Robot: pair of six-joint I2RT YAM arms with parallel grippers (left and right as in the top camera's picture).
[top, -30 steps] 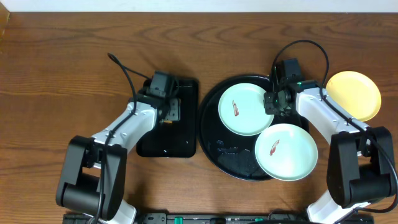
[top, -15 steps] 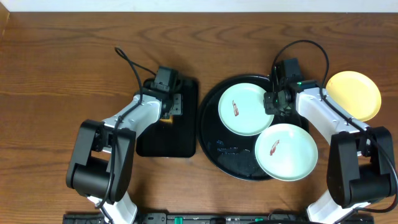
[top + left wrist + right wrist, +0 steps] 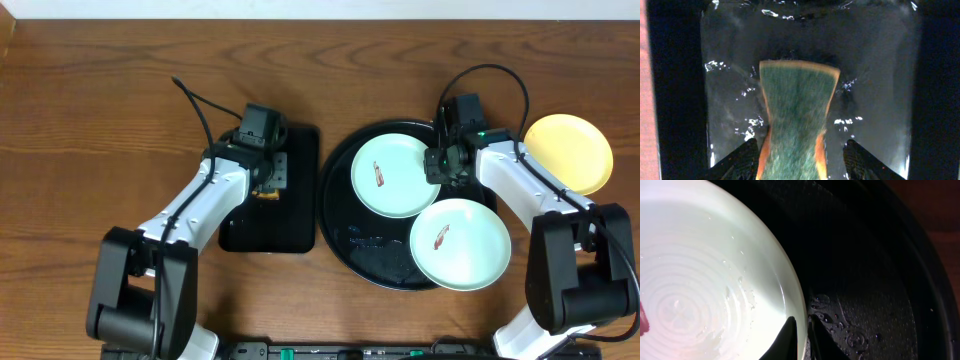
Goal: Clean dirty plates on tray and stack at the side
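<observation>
Both arms had white-shelled links w/ black joints & chunky black bases: L arm [image 3: 205, 205], R arm [image 3: 520, 180]. A thin black cable [image 3: 197, 107] ran off the L wrist and a bigger black loop [image 3: 490, 67] off the R, w/ a small green light [image 3: 481, 133] beside it. L pincer [image 3: 802, 162] fingers were black, blunt wedges; R pincer [image 3: 802, 340] fingers were black, tapering to points.

Three plates [image 3: 394, 175] [image 3: 460, 243] [image 3: 569, 152], two trays [image 3: 375, 252] [image 3: 270, 232], one sponge [image 3: 797, 115]
</observation>
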